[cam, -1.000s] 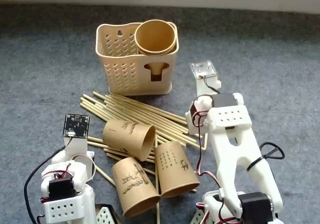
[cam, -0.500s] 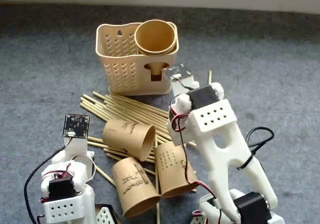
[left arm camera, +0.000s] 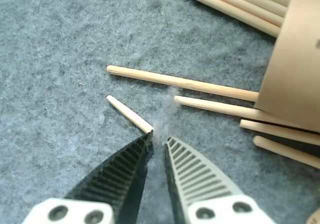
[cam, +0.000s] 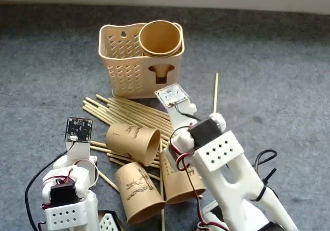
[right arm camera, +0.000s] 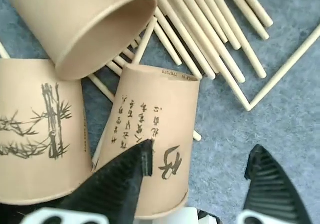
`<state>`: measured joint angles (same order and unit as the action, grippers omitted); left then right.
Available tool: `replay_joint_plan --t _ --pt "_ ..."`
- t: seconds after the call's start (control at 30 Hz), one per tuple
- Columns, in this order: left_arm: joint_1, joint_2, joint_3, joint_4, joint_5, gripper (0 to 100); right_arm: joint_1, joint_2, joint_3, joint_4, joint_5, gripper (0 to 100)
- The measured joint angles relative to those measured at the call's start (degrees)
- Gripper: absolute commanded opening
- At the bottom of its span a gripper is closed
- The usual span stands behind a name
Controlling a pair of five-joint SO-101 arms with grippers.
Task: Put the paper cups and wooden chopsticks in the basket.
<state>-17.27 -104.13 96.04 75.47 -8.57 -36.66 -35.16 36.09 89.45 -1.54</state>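
The right claw [right arm camera: 200, 151] hangs spread wide above the lettered cup [right arm camera: 150, 119], which lies on its side across loose chopsticks [right arm camera: 210, 39]. One finger is over the cup, the other over carpet [right arm camera: 225, 129]. A good grip probably means centring both fingers astride the cup, then closing gently so the paper is not crushed. The left claw [left arm camera: 157, 139], almost pressed together, holds nothing. The basket [cam: 129, 71] stands beyond the chopsticks.
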Motion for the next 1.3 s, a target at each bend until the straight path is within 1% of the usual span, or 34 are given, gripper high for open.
replay_joint_plan --t 0.1,0.23,0.4,0.6,0.67,0.8,0.97,1.2,1.3 --pt "0.0 0.0 0.0 0.0 0.0 5 -0.3 0.8 4.0 -4.7 0.0 30.0" --pt "0.0 0.0 0.0 0.0 0.0 5 -0.3 1.7 6.4 -8.4 0.0 30.0" --pt "0.0 0.0 0.0 0.0 0.0 5 -0.5 5.7 6.6 -9.5 0.0 35.2" --pt "0.0 0.0 0.0 0.0 0.0 5 -0.6 7.6 6.8 -10.6 0.0 34.8" --pt "0.0 0.0 0.0 0.0 0.0 5 -0.6 7.6 6.8 -10.9 0.0 32.1" --pt "0.0 0.0 0.0 0.0 0.0 5 -0.6 7.8 6.8 -11.0 1.0 23.1" --pt "0.0 0.0 0.0 0.0 0.0 5 -0.6 7.8 6.8 -11.2 3.6 22.8" --pt "0.0 0.0 0.0 0.0 0.0 5 0.8 7.8 6.8 -11.1 4.1 22.8" --pt "0.0 0.0 0.0 0.0 0.0 5 0.9 7.8 6.3 -8.6 4.1 22.8"
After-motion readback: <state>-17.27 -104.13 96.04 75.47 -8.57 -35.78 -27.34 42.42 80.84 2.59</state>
